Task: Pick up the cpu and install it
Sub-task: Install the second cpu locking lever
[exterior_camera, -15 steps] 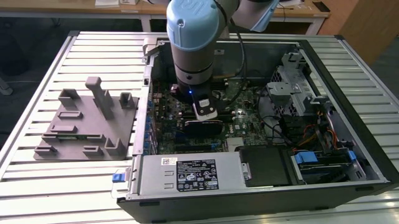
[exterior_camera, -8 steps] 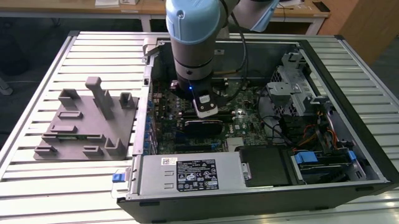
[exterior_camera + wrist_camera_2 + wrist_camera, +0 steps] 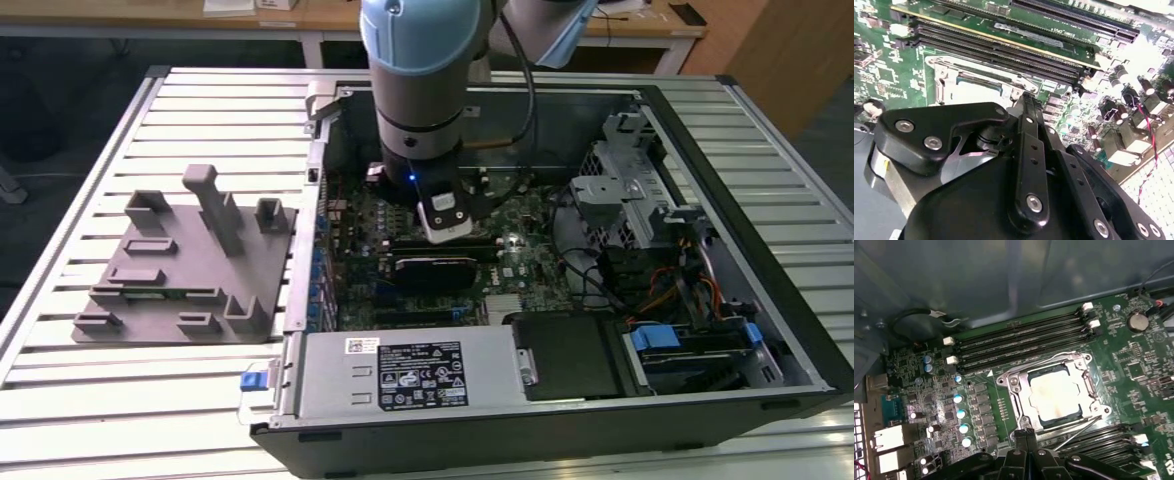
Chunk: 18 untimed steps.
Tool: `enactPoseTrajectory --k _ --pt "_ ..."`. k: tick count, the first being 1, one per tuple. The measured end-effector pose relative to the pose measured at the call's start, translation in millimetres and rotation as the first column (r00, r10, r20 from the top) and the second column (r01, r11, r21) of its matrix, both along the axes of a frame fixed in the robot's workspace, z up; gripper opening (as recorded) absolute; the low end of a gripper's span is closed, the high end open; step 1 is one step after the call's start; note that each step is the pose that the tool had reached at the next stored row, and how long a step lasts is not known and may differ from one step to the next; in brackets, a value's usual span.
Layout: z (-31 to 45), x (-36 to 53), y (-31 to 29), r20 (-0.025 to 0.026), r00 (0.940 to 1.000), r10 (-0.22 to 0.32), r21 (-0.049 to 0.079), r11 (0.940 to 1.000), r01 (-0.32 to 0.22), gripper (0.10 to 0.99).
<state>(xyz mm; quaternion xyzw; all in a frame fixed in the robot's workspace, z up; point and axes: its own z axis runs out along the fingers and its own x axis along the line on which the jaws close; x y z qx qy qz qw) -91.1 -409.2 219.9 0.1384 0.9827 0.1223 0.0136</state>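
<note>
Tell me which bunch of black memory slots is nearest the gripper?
The bunch right by the gripper, on its side of the cpu. The other bunch lies beyond the cpu, by the case wall.

In the exterior view the arm runs off the top edge and stands in front of the board, so we cannot see the socket under it. In the second wrist view the hand covers most of the socket, and we cannot tell what lies there. In the first wrist view the cpu glares pale, its surface unreadable.
</note>
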Motion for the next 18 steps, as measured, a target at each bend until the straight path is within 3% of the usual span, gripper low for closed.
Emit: enactPoseTrajectory --k 13,18 --pt "25.3 11.6 0.0 -0.0104 0.9999 -0.001 0.0 1.0 0.001 0.106" --pt "28.4 20.1 0.0 -0.0227 0.9997 -0.002 0.0 1.0 0.002 0.106"
